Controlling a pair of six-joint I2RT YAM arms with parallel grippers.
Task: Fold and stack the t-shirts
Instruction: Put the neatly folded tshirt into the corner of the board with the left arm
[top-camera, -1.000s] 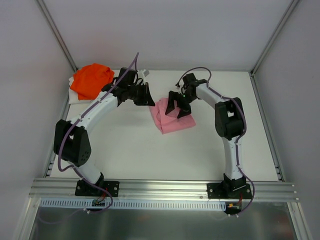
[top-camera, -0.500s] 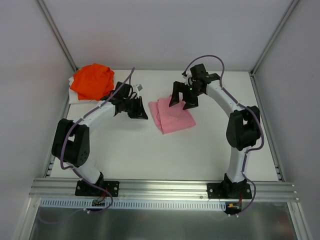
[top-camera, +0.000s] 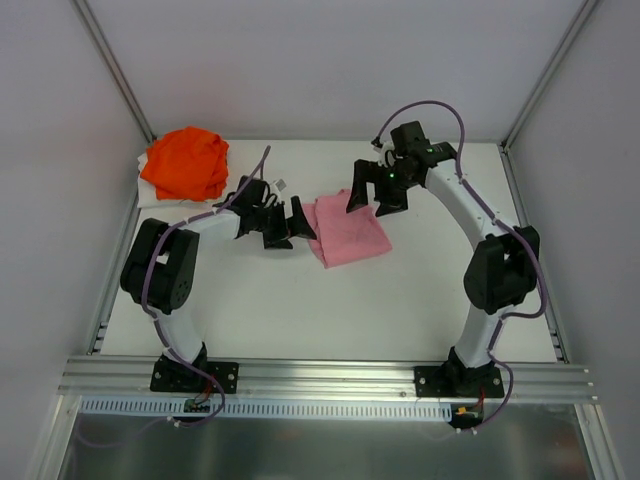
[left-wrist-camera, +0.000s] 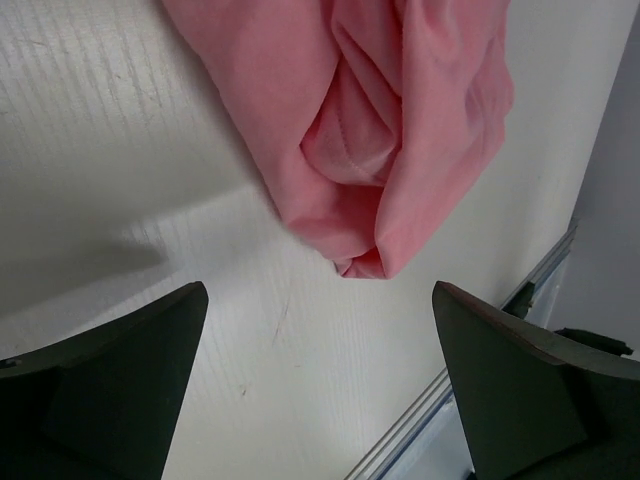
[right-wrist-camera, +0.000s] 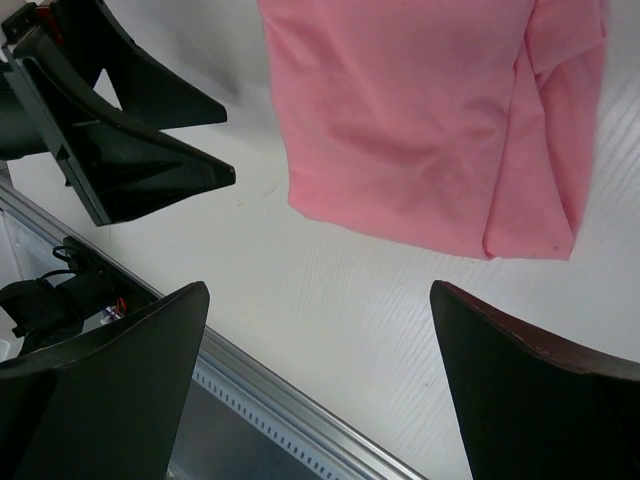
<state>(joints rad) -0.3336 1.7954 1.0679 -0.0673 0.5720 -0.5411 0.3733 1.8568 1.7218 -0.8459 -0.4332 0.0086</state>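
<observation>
pink t-shirt partly folded mid-table, orange t-shirt folded on a white one far-left

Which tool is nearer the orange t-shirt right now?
Left. The left tool, open, sits at the left edge of the pink t-shirt, right of the orange t-shirt. The right tool, open, hovers over the pink one's far side, farther off.

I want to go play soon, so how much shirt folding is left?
Done: the orange shirt lies folded on the stack in the far left corner. In hand: nothing; the left gripper and right gripper hang open near the pink shirt. Left: the pink shirt in the middle of the table is still to be finished and stacked.
</observation>
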